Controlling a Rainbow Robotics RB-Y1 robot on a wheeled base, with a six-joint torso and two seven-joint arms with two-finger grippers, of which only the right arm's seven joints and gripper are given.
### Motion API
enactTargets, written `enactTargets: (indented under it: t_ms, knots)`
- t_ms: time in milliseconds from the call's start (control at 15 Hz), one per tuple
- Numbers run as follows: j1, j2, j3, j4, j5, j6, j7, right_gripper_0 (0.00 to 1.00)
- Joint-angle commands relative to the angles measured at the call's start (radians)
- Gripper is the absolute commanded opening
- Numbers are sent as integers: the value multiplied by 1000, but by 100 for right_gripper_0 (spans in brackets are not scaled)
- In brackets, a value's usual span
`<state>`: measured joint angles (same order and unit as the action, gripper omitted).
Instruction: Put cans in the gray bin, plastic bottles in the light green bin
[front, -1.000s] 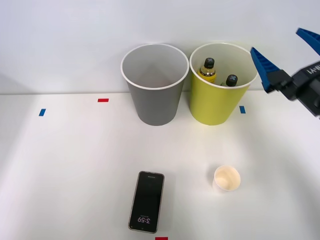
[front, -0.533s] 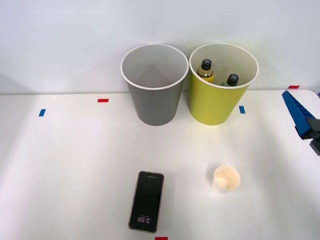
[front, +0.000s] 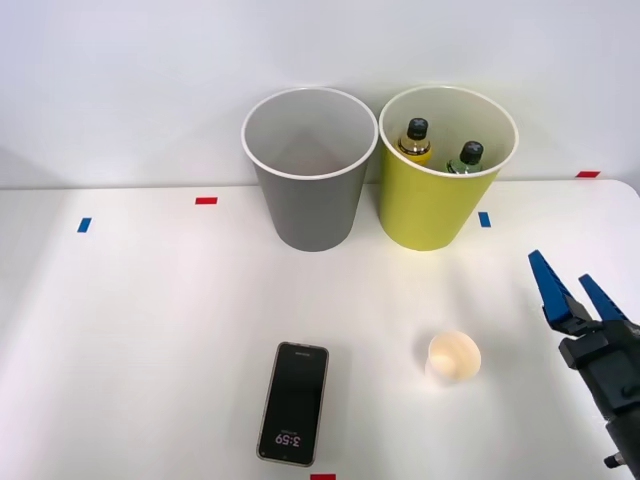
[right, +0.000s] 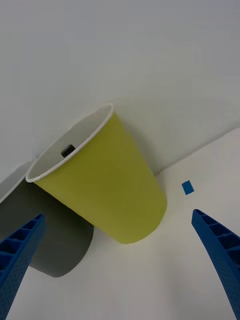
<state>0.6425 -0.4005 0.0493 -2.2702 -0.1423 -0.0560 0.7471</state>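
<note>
My right tool (front: 575, 290) hovers over the right side of the table (front: 130, 330), its two blue ribbed fingers (front: 548, 284) spread apart with nothing between them. It sits well to the right of the white paper cup (front: 454, 357), which stands upright on the table with its mouth open upward.

At the back of the table, against the wall, the gray bin (front: 308, 170) and the light green bin (front: 441, 170) stand upright just beside each other, the gray one to the left. From my wrist I look at the light green bin (right: 102, 177) between my open fingers (right: 20, 252), with the gray bin (right: 47, 240) partly behind it and a small blue tape mark (right: 188, 187) on the table near its base.

The plastic bottles are both inside the light green bin: the yellow-labelled bottle (front: 415, 141) toward the left and the dark green bottle (front: 466, 158) to its right, each showing its black cap above the near rim. I see nothing inside the gray bin.

A black phone (front: 294, 403) lies flat near the front edge, its screen lit, left of the cup and well apart from it
</note>
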Motion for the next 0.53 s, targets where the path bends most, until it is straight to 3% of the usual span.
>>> enactTargets:
  t_ms: [67, 333, 533]
  knots:
    - [-1, 58, 1, 35, 12, -1, 18, 100]
    - [-4, 114, 10, 38, 23, 16, 35, 100]
    - [-11, 207, 34, 100, 145, -87, 28, 100]
